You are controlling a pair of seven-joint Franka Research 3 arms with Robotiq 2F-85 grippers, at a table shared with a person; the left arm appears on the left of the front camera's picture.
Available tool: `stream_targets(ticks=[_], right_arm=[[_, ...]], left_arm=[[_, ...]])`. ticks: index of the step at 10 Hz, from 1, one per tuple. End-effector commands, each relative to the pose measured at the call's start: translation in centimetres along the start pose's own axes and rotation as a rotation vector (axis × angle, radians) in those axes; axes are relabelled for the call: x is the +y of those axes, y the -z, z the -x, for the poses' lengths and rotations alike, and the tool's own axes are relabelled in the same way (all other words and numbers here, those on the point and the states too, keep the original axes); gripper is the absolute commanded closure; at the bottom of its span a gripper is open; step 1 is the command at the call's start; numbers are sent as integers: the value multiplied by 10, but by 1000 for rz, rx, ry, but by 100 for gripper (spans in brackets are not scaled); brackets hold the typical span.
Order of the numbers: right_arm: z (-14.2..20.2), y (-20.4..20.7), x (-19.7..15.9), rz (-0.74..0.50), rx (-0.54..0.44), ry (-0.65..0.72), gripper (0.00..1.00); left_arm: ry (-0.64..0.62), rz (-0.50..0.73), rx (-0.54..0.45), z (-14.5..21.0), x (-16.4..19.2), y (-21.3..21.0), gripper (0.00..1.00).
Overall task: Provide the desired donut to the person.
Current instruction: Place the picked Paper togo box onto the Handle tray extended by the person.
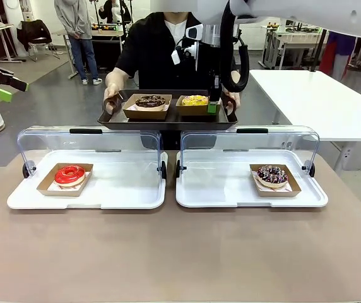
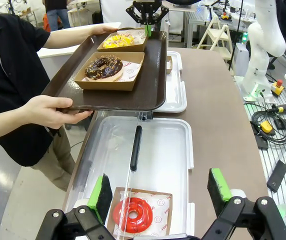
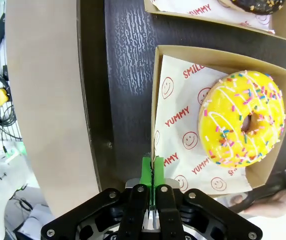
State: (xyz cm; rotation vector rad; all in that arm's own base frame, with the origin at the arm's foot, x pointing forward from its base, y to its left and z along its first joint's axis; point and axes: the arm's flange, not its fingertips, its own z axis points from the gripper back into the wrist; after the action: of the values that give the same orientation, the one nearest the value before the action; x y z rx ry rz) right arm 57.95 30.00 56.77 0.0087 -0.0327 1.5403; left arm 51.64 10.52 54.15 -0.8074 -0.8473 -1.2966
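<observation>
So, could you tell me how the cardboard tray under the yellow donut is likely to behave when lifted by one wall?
The cardboard tray looks thin, so its wall would probably flex where the right gripper is shut on it. The yellow donut sits away from that wall, so the tray may sag or tilt. It rests on loose paper and might slide.

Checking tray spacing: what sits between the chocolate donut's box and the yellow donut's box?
Nothing: bare brown tray separates the chocolate donut's box from the yellow donut's box, left wrist view.
</observation>
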Motion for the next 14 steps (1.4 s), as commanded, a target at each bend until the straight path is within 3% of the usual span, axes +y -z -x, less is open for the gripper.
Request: stream_targets(ticks=[1,2,3,4,5,6,9,10,12,14], right_arm=[[-4,-4,-10,-8,9,-24,99],[-4,-5,-9,-9,3,-28,39],[-5,-6,-8,-7,3,-31,39],[-6,-7,-7,-4,4,-31,0],[-6,-7,-7,-2,5,-31,35],[-7,-8,-6,1,6,-32,0],[-6,-9,-5,4,6,-29,0],[-6,-10,-4,3,6,-23,24],[-5,-10,-3,0,5,-22,4],[-4,-11,-3,1,4,-23,0]], left_arm=[[-7,1,-3,-2,-1,0,0],[-7,1,-3,-2,-1,0,0],[-7,1,-3,-2,-1,0,0],[-7,1,-3,-2,-1,0,0],[-7,1,-3,-2,-1,0,0],[-7,1,-3,-2,-1,0,0],[-7,1,-3,-2,-1,0,0],[-7,1,-3,-2,-1,0,0],[-7,1,-3,-2,-1,0,0],[-7,1,-3,-2,-1,0,0]])
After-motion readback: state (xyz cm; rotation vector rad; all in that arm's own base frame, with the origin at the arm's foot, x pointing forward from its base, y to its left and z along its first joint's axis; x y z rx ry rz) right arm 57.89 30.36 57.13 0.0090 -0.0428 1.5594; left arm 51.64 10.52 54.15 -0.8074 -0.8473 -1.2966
